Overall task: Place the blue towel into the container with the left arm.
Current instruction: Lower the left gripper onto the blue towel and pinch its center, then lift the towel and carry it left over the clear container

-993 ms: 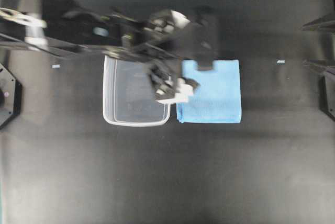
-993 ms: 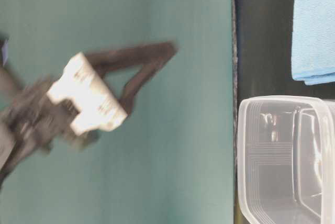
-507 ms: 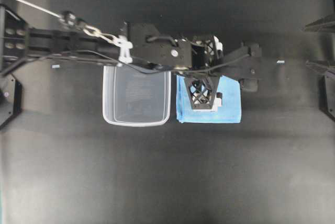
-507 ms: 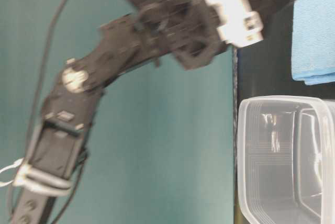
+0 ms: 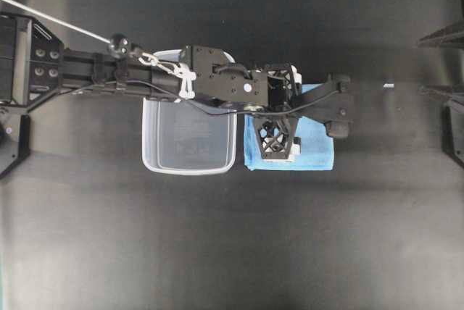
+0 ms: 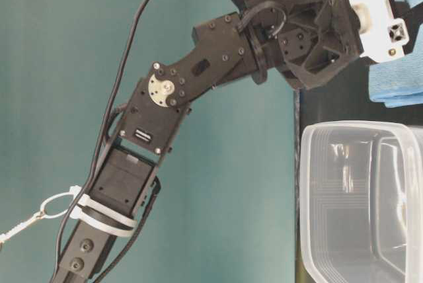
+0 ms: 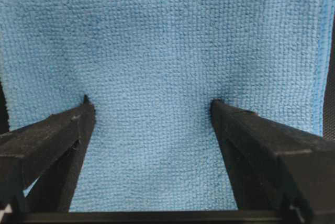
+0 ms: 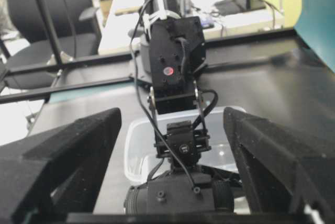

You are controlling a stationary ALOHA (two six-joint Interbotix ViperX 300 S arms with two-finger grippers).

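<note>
The blue towel [image 5: 313, 147] lies flat on the black table, just right of the clear plastic container [image 5: 152, 143], which holds nothing. The long black left arm reaches from the left, over the container's far rim. My left gripper [image 5: 280, 118] is over the towel's left half. In the left wrist view the left gripper [image 7: 152, 103] is open, with both black fingertips [image 7: 84, 110] pressed into the towel [image 7: 157, 41] and cloth spanning the gap. My right gripper [image 8: 172, 111] is open and empty, parked at the right edge [image 5: 441, 62]. The container [image 6: 317, 164] and a towel edge [image 6: 396, 84] also show in the table-level view.
A small white tape mark [image 5: 389, 85] lies on the table right of the towel. The left arm's base [image 5: 18, 56] stands at the far left. In the right wrist view, the left arm's wrist [image 8: 178, 192] stands in front of the container [image 8: 133, 145].
The left arm has swung right, from over the container to over the towel, and come down. Its open fingertips now touch the cloth. Towel and container have not moved.
</note>
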